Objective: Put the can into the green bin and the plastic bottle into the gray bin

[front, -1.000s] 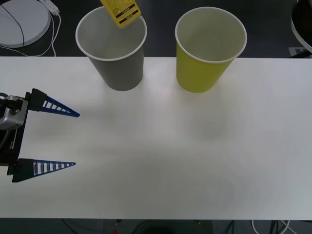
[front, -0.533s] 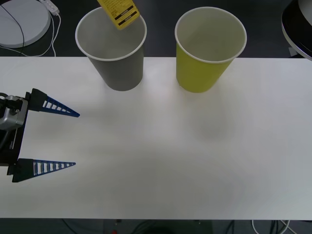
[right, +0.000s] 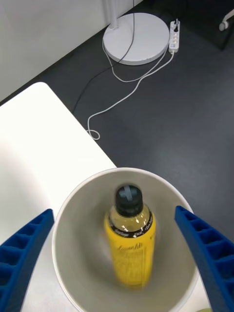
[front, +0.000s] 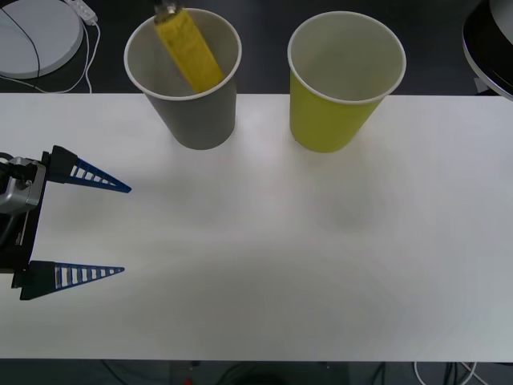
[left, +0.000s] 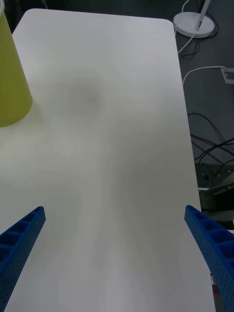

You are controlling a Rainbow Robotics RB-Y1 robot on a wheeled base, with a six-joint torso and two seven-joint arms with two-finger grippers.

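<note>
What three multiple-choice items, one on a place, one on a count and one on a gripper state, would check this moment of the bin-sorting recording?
1. Where is the plastic bottle?
A. Lying on the table
B. Inside the gray bin
C. Inside the green bin

2. How many large paper cups stand on the table?
A. One
B. Two
C. Three

3. How do the right gripper's fingers stand?
A. Spread wide, holding nothing
B. Clamped on the bottle
C. Clamped on the cup's rim

Key:
1. B: the right wrist view shows the bottle within the white inside of the gray bin, cap toward the camera.
2. B: the front view shows the gray bin and the green bin, side by side.
3. A: the right gripper has its blue fingers apart on either side of the bin, clear of the bottle. The left gripper waits open at the table's left edge.
</note>
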